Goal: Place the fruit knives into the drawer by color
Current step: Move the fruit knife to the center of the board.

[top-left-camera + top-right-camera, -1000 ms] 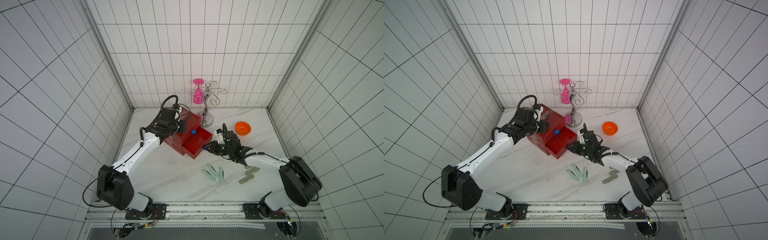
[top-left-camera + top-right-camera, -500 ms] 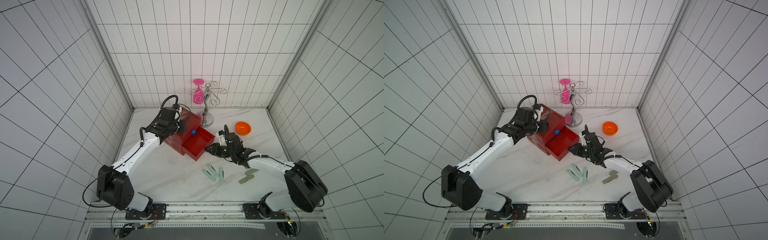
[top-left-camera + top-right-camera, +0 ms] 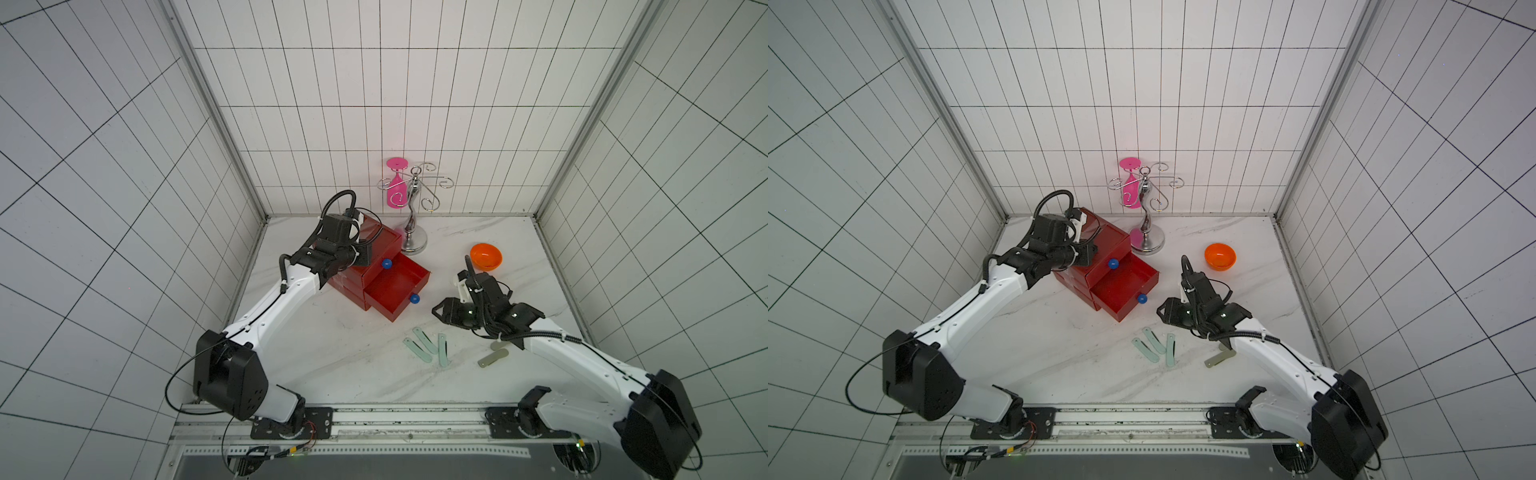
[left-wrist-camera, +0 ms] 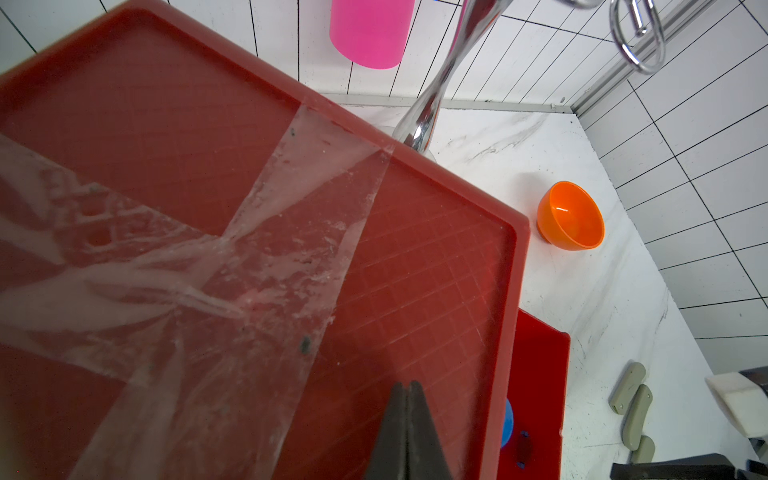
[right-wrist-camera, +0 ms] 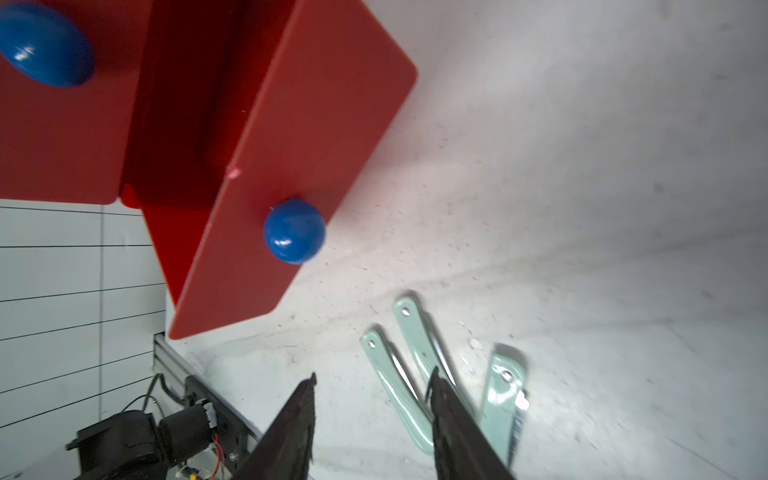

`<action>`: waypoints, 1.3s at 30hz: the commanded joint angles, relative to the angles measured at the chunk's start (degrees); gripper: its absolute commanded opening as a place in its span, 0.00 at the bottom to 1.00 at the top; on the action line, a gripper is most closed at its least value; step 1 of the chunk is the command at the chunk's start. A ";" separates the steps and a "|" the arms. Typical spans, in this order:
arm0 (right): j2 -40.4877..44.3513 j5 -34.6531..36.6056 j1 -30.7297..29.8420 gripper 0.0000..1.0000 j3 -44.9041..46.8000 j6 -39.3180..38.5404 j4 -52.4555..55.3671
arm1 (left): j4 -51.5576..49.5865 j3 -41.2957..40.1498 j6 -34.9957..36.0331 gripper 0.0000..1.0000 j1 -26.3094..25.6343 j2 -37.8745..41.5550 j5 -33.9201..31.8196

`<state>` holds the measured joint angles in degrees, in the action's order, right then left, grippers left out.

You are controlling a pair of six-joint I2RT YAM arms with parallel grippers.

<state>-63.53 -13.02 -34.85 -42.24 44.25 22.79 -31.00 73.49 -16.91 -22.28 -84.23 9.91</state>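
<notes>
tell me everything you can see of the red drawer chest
The red drawer chest is a translucent plastic box with a grid-textured top crossed by clear tape. It stands on the white table at the back, beside the chrome stand. The top drawer is shut; a lower drawer is pulled out and looks empty. Both carry blue ball knobs. The shut left gripper is over its top, seemingly touching.

A white marbled table [image 3: 332,365] is closed in on three sides by white tiled walls [image 3: 374,83] with dark grid lines. Metal corner posts [image 3: 214,108] rise from its back corners, and a metal rail [image 3: 407,424] runs along its front edge.
</notes>
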 commanded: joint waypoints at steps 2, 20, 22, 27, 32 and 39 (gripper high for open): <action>2.32 14.26 0.90 0.48 -8.37 0.45 28.01 | -11.18 -2.63 0.12 0.00 0.22 -2.35 -0.90; -6.85 12.74 27.63 0.59 -13.04 -3.23 39.76 | -11.16 -2.57 0.12 0.00 0.22 -2.69 -0.16; -7.67 11.65 30.16 0.59 -13.13 -3.94 38.90 | -11.17 -2.58 0.09 0.00 0.22 -2.78 -0.28; -10.65 8.97 34.76 0.59 -12.27 -5.05 35.98 | -11.18 -2.57 0.07 0.00 0.22 -3.22 -0.24; -13.10 8.66 36.26 0.58 -11.28 -5.47 31.86 | -11.16 -2.62 0.12 0.00 0.22 -2.79 -0.59; -17.99 8.36 36.61 0.56 -12.68 -6.11 29.31 | -11.18 -2.61 0.08 0.00 0.22 -3.05 -0.33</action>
<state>-80.16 -4.01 1.15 -50.81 38.50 52.84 -31.00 73.49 -16.91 -22.28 -84.29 10.33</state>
